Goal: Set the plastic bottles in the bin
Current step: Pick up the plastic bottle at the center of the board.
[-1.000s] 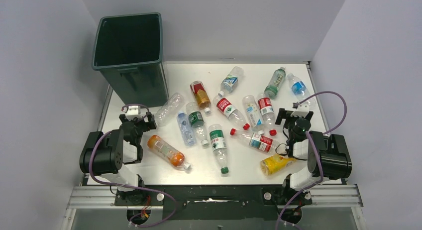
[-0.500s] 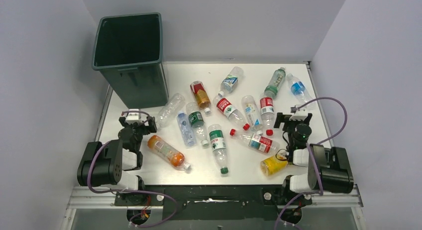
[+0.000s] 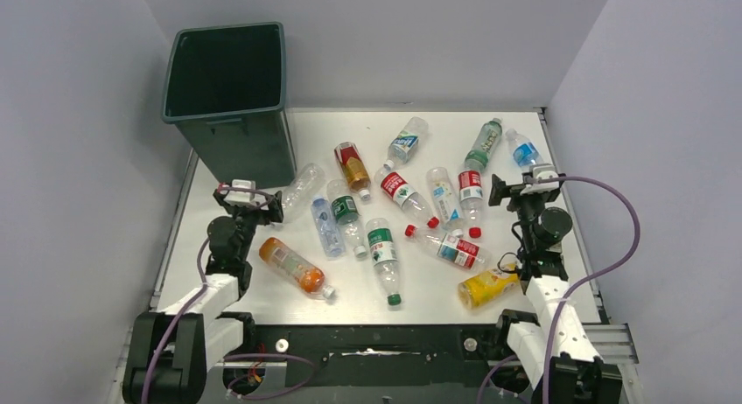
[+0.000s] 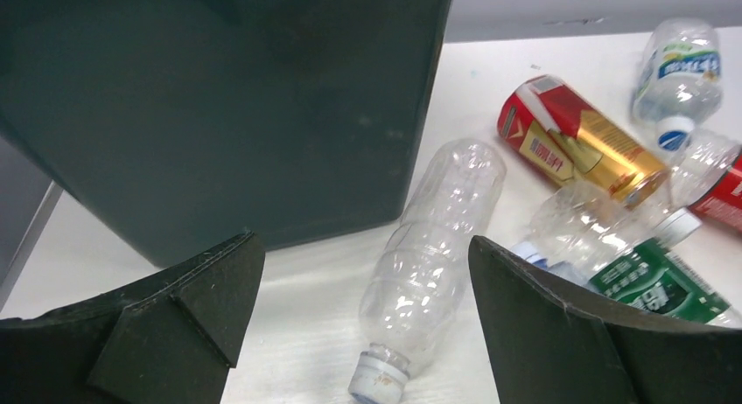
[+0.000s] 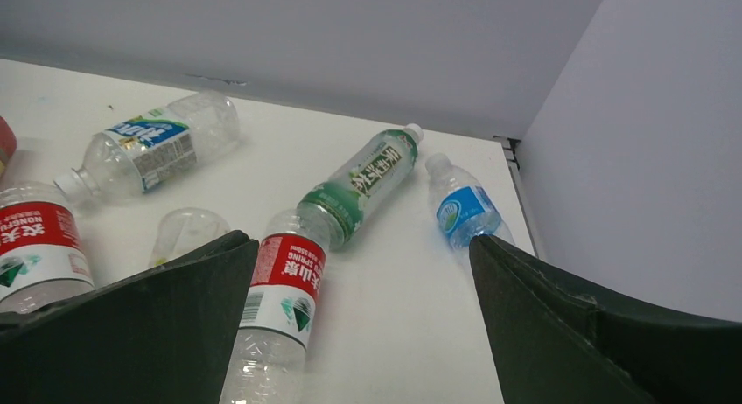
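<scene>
Every one of the plastic bottles (image 3: pixel 385 251) in view lies scattered on the counter (image 3: pixel 429 290), and the bin (image 3: pixel 229 98) at the far left corner shows only a dark inside from above, so the job looks to be at its first pick. The left jaws stand wide open and empty, well above the counter. In the wrist view they frame a clear bottle (image 4: pixel 433 255) with no label, lying cap toward the arm, just beside the bin's near right corner. The right jaws are also spread wide and hold nothing. They hang above a red-labelled bottle (image 5: pixel 280 308), with a green bottle (image 5: pixel 363 181) and a blue-labelled bottle (image 5: pixel 464 213) beyond it. The likely next move is for the left jaws to keep rising, still open, and leave the clear bottle lying. Any bottle bound for the bin will need a high lift, since the bin's rim stands well above everything else. Room is tight there: the bin wall (image 4: pixel 219 98) sits close on the left, and a green-labelled bottle (image 4: pixel 656 282) crowds in from the right. On the right side, the counter's edge and the side wall are near the blue-labelled bottle, but the middle has more open counter.
</scene>
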Robot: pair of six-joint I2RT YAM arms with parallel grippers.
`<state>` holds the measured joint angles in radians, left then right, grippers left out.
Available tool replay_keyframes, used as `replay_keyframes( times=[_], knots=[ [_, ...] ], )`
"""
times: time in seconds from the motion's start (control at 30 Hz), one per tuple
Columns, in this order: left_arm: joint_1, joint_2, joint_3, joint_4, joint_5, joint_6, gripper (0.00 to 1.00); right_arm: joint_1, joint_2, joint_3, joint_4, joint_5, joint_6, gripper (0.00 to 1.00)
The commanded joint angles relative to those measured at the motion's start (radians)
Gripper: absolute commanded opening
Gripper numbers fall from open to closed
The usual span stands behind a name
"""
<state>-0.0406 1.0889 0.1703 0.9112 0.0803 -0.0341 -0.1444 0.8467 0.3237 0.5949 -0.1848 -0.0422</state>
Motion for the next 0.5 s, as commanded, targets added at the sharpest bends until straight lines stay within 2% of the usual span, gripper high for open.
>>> replay_keyframes(
  times=[0.0, 0.27, 0.47],
  knots=[
    [-0.019, -0.095, 0.118, -0.163, 0.04, -0.034, 0.88, 0.01, -0.081, 0.113, -0.192, -0.078, -0.012, 0.98],
    [-0.027, -0.149, 0.352, -0.374, 0.157, -0.146, 0.88, 0.014, -0.049, 0.398, -0.468, -0.093, 0.087, 0.98],
    [-0.076, -0.118, 0.516, -0.378, 0.282, -0.264, 0.88, 0.015, 0.016, 0.586, -0.602, -0.122, 0.213, 0.98]
  ],
)
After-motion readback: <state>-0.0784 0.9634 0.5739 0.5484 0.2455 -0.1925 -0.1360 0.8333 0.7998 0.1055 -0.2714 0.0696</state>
